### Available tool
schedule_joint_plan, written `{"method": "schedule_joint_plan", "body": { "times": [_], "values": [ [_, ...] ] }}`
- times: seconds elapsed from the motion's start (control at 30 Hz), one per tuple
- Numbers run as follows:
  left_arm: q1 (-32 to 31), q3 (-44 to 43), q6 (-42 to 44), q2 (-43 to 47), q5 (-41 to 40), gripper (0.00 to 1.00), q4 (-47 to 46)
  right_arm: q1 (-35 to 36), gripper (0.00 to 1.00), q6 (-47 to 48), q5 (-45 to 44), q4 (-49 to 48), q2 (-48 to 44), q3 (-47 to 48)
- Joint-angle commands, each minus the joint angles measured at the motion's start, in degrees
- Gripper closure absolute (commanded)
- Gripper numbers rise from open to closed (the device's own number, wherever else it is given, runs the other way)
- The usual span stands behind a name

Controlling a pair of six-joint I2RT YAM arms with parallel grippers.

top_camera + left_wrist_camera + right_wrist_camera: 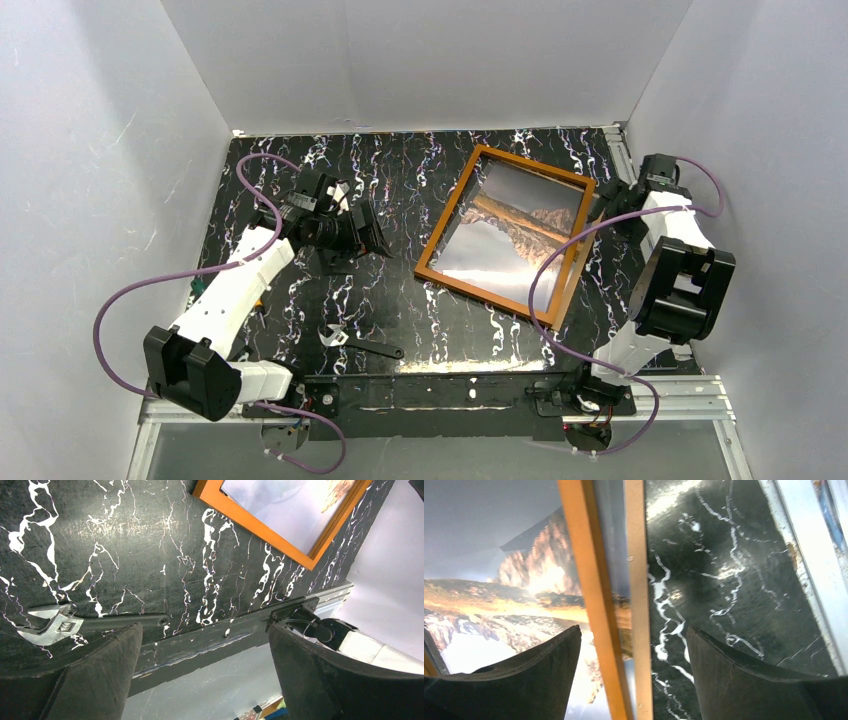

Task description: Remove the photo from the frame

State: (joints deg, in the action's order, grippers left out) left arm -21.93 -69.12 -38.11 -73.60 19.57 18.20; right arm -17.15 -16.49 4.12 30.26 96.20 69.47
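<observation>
The orange-brown frame point(437, 268) lies at an angle on the right half of the table, with the photo point(510, 228) of brown mountains and water showing inside its border. My right gripper point(603, 205) is at the frame's right side. In the right wrist view it point(633, 630) is open, and the frame's rail point(591, 580) runs between its fingers with a gap on both sides; the photo point(499, 595) shows to the left. My left gripper point(370, 232) hovers open and empty left of the frame. In the left wrist view the frame's corner point(260, 530) shows.
A metal adjustable wrench point(355, 343) lies near the front edge, also visible under my left fingers point(50, 625). The black marbled tabletop point(300, 180) is boxed in by white walls on three sides. An aluminium rail point(450, 400) runs along the near edge. Purple cables loop off both arms.
</observation>
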Motion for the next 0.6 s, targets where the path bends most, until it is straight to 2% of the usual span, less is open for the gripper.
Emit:
{"method": "schedule_joint_plan", "body": {
  "times": [0.0,0.13,0.2,0.23,0.3,0.33,0.57],
  "values": [
    [-0.54,-1.24,1.41,-0.91,1.34,0.02,2.56,7.48,0.2,-6.24,-9.05,2.98,-3.35,-0.45],
    [-1.63,-0.89,2.61,-2.75,2.66,0.02,1.89,15.0,0.32,-11.28,-17.74,6.55,-3.05,-0.6],
    [-1.96,-0.39,3.97,-3.09,3.45,0.02,1.72,16.7,0.32,-12.99,-21.22,7.2,-2.59,-1.34],
    [-1.97,-0.01,4.68,-2.91,3.6,0.02,1.59,17.08,0.33,-13.34,-21.46,7.04,-2.34,-1.85],
    [-1.97,0.34,6.65,-2.53,3.52,0.02,1.71,17.15,0.43,-13.25,-20.48,6.59,-1.68,-2.88],
    [-1.97,0.52,7.71,-2.3,3.34,0.02,1.71,17.08,0.45,-13.26,-20.17,6.52,-1.34,-3.31],
    [-2.15,3.81,13.59,-1.01,1.24,0.02,2.14,20.9,0.43,-12.47,-21.83,5.03,1.61,-6.3]
  ]
}}
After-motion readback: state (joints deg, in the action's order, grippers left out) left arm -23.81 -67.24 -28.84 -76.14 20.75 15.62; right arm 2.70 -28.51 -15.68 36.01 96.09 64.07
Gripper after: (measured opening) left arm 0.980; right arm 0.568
